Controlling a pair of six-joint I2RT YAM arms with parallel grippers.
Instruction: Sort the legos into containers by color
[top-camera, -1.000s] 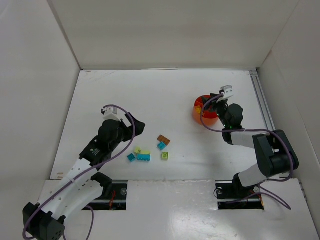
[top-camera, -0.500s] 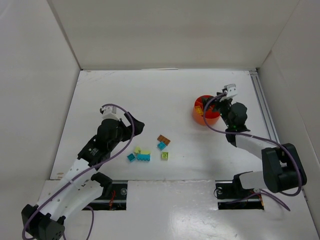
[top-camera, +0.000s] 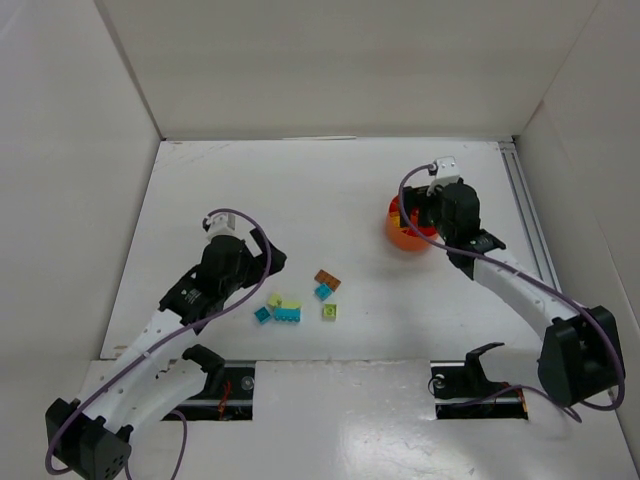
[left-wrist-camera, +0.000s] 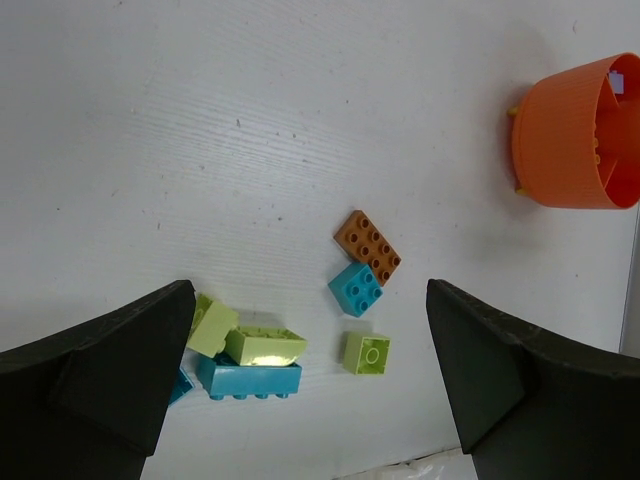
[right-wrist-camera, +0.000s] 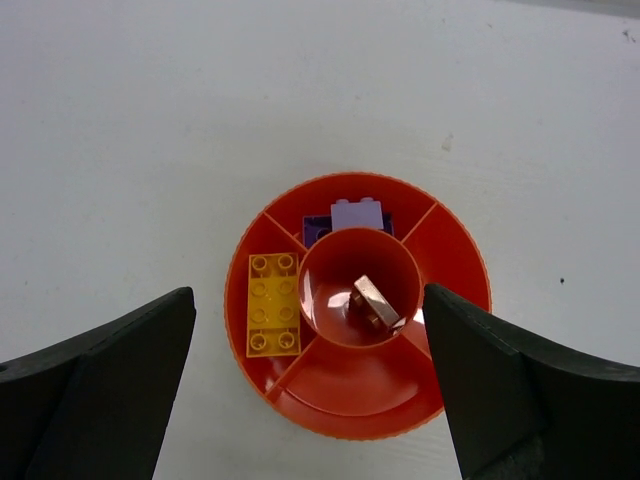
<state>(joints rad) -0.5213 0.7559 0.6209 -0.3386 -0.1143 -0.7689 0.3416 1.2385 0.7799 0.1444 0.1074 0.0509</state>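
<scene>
The orange bowl (top-camera: 403, 232) stands at the right of the table, with my right gripper (top-camera: 425, 215) open straight above it. In the right wrist view the bowl (right-wrist-camera: 360, 425) lies between the spread gripper (right-wrist-camera: 308, 298) fingers. A brown brick (right-wrist-camera: 375, 301) lies tilted in its centre cup, a yellow brick (right-wrist-camera: 274, 303) in the left compartment, and purple bricks (right-wrist-camera: 358, 214) in the far one. My left gripper (left-wrist-camera: 308, 290) hangs open above the loose legos: a brown brick (left-wrist-camera: 368, 246), a teal square (left-wrist-camera: 356, 288), a lime square (left-wrist-camera: 367, 352), pale yellow-green bricks (left-wrist-camera: 265, 346) and a long teal brick (left-wrist-camera: 248, 378).
White walls close in the table on three sides. A metal rail (top-camera: 525, 205) runs along the right edge, well to the right of the bowl. The loose bricks (top-camera: 300, 300) lie near the front edge, between the two arm bases.
My right gripper opened and swung over the bowl; a brown brick now lies in the centre cup. The left arm shifted only slightly.
</scene>
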